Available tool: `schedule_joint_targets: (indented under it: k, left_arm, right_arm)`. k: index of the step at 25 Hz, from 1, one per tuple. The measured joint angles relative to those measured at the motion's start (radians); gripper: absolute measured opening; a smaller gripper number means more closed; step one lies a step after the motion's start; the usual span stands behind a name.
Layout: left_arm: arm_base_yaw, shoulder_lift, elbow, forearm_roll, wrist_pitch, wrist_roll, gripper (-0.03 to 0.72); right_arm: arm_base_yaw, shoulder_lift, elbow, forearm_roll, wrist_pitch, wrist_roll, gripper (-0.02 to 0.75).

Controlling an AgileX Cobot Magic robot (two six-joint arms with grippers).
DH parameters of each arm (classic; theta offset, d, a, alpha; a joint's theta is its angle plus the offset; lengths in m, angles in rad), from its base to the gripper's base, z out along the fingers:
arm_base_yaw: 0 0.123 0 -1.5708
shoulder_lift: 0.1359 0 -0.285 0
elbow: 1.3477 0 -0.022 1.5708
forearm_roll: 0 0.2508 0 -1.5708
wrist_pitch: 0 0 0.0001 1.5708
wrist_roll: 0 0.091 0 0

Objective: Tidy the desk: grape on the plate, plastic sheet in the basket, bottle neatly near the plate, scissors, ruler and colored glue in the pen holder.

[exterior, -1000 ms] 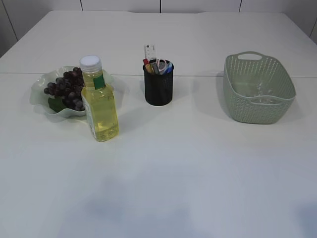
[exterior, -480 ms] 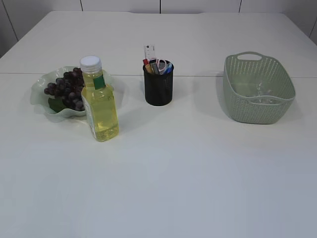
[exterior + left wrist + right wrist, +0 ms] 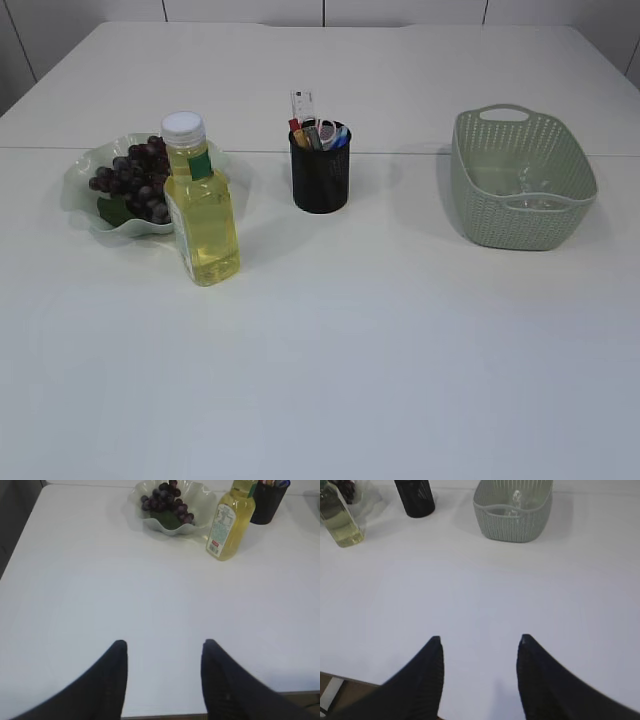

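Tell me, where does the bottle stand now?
In the exterior view the bottle stands upright at the left, just in front of the plate of grapes, left of the pen holder.

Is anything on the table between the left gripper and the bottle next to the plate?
Nothing visible does. In the left wrist view the left gripper is open and empty near the table's front edge, and only bare table lies between it and the bottle, which stands upright beside the plate of grapes.

Left gripper (image 3: pixel 164 647), right gripper (image 3: pixel 479 642): agape, empty.
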Motion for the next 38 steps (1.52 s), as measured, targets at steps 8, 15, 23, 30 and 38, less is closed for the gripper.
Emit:
schedule_joint_targets:
  k: [8,15,23,30,38]
  left_arm:
    - [0.0,0.0,0.092,0.0,-0.091,0.0,0.357]
    - [0.0,0.0,0.13,0.0,-0.153,0.022,0.349]
    - [0.0,0.0,0.137,0.002,-0.155,0.045,0.342]
    - [0.0,0.0,0.137,0.002,-0.155,0.045,0.342]
    - [0.0,0.0,0.137,0.004,-0.155,0.045,0.305]
  right_arm:
    - [0.0,0.0,0.092,-0.019,-0.004,0.0,0.384]
    - [0.0,0.0,0.097,-0.054,-0.033,0.0,0.384]
    - [0.0,0.0,0.135,-0.064,-0.114,-0.002,0.384]
    - [0.0,0.0,0.135,-0.064,-0.116,-0.002,0.384]
    - [-0.056,0.0,0.135,-0.066,-0.116,-0.002,0.384]
